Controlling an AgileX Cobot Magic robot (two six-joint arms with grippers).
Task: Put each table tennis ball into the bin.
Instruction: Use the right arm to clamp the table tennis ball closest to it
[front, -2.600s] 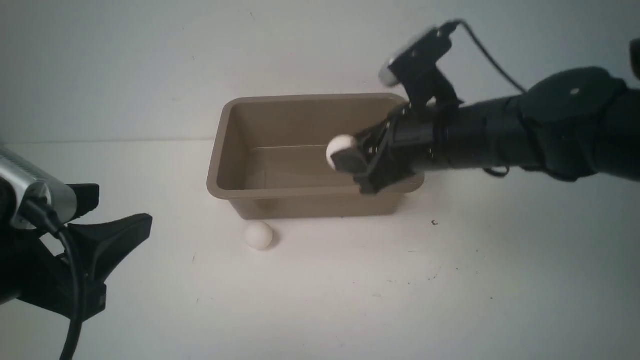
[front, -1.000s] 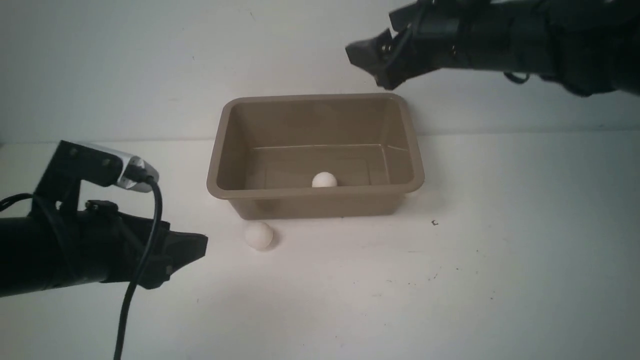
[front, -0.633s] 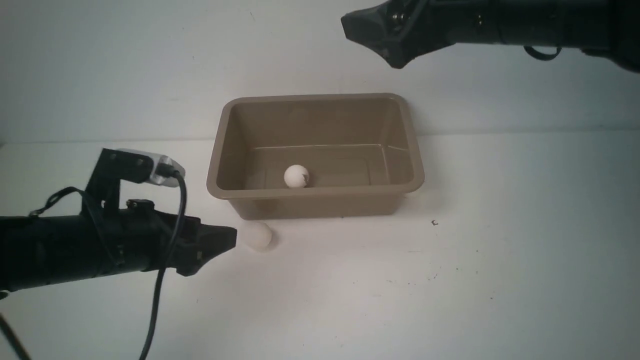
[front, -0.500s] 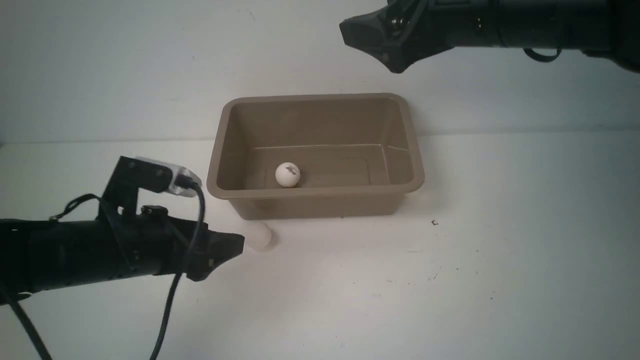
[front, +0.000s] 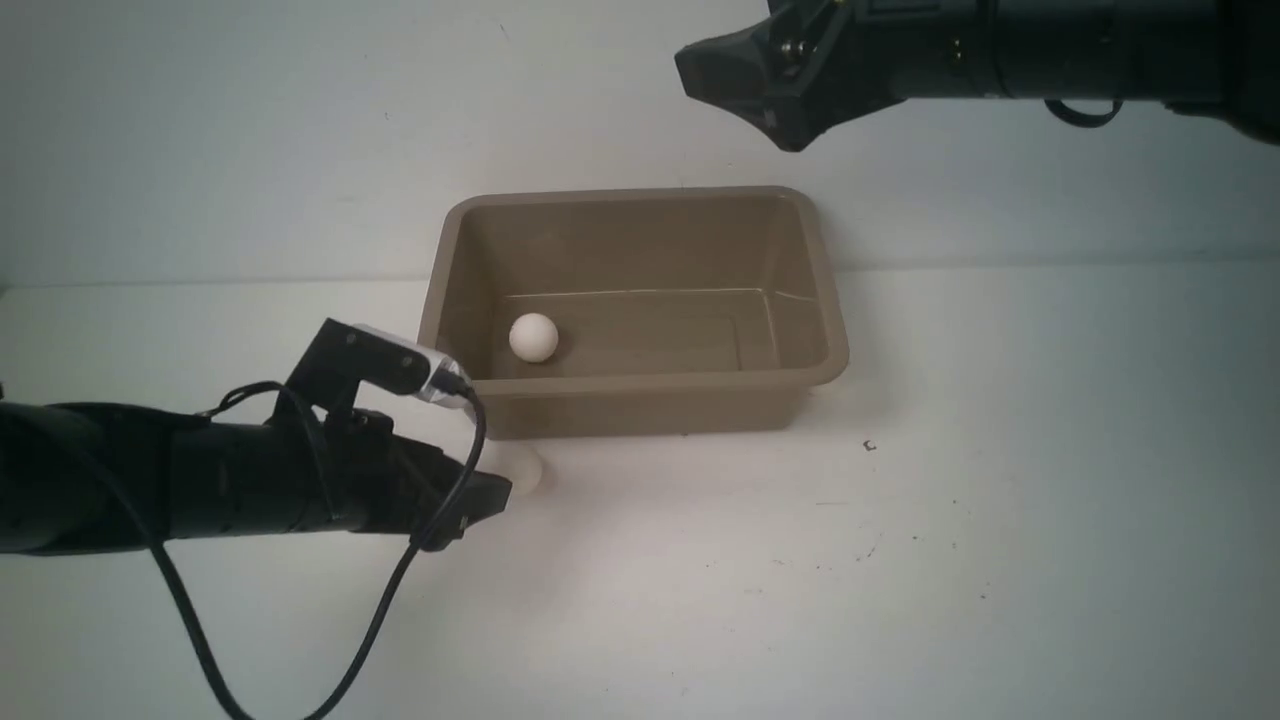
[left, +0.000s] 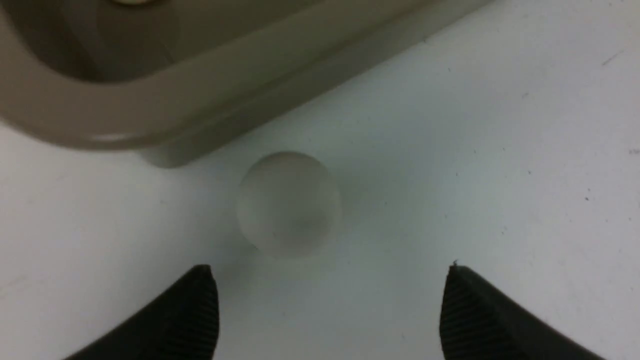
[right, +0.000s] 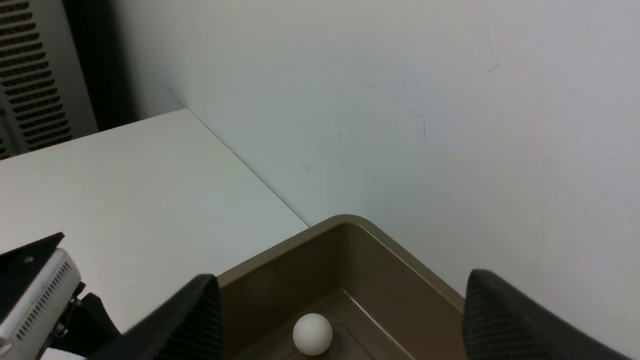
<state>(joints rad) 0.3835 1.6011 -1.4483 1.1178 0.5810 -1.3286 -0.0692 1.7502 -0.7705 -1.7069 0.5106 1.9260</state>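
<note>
The taupe bin (front: 633, 381) stands mid-table by the wall. One table tennis ball (front: 533, 337) lies inside at its left end; the right wrist view shows this ball (right: 312, 334) too. A second ball (front: 527, 470) rests on the table just in front of the bin's near-left corner. My left gripper (front: 492, 492) is low on the table, open, its tips just short of that ball (left: 289, 203), which sits slightly ahead of the gap between the fingers (left: 190, 310). High above the bin's far right corner, my right gripper (front: 735, 85) hangs open and empty.
A white wall (front: 250, 120) rises directly behind the bin. The left wrist camera and its cable (front: 440, 470) hang over the left arm. A small dark speck (front: 869, 446) marks the table right of the bin. A vented grey unit (right: 35, 75) stands past the table's far-left edge.
My left arm has come down and right towards the loose ball, its jaws widening. The ball in the bin has rolled to the left end. The right arm has risen high out of the bin.
</note>
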